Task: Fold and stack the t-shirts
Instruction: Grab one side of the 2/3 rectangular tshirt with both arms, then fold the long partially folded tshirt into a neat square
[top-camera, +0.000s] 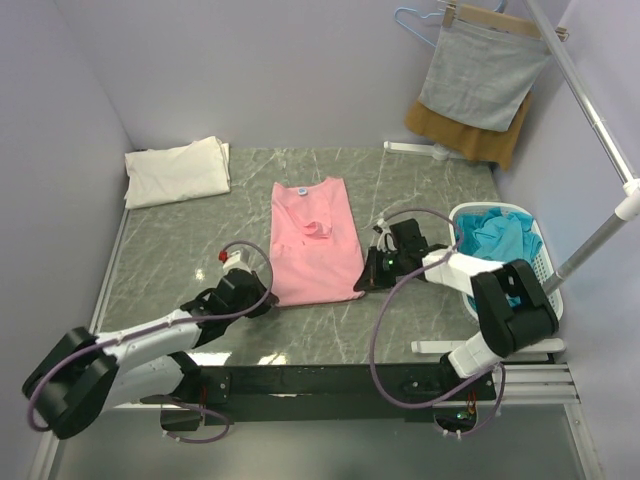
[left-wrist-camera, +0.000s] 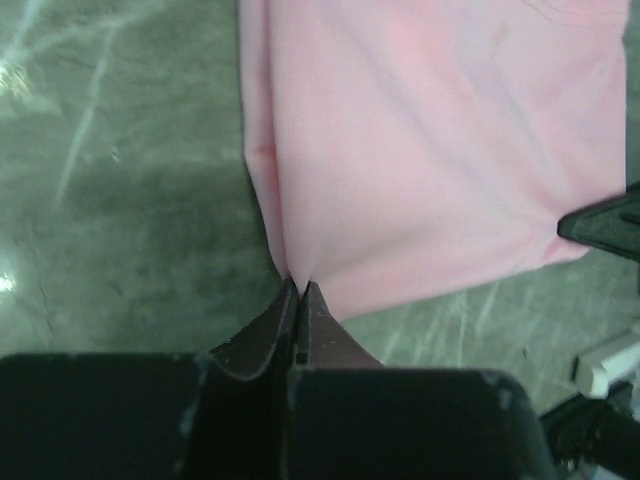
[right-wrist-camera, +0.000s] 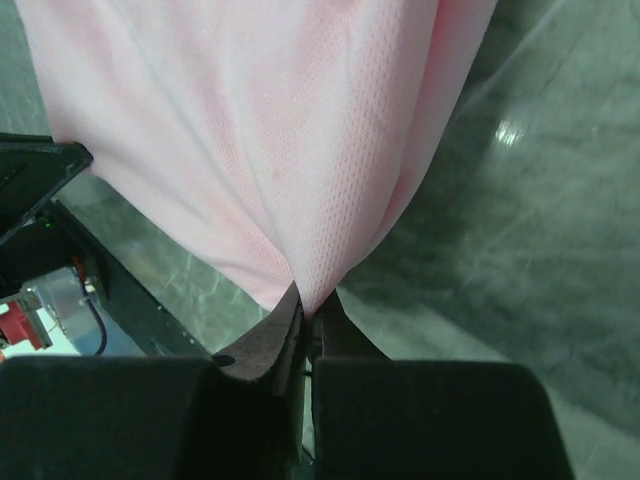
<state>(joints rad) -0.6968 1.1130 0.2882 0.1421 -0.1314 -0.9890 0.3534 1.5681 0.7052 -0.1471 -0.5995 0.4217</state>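
A pale pink t-shirt (top-camera: 312, 240) lies folded lengthwise in the middle of the table, neck label at its far end. My left gripper (top-camera: 268, 298) is shut on its near left corner; the left wrist view shows the pink cloth (left-wrist-camera: 430, 150) pinched at my left gripper (left-wrist-camera: 298, 288). My right gripper (top-camera: 364, 285) is shut on the near right corner; the right wrist view shows the cloth (right-wrist-camera: 260, 130) lifted and pinched at my right gripper (right-wrist-camera: 312, 305). A folded cream-white t-shirt (top-camera: 178, 171) lies at the far left. Teal-blue t-shirts (top-camera: 497, 240) fill a white basket (top-camera: 545, 270).
A grey cloth (top-camera: 482, 75) hangs clipped to a hanger at the back right, with a mustard-brown cloth (top-camera: 470, 138) behind it. A white pole (top-camera: 600, 120) runs down the right side. The marble table (top-camera: 160, 260) has walls on the left and behind.
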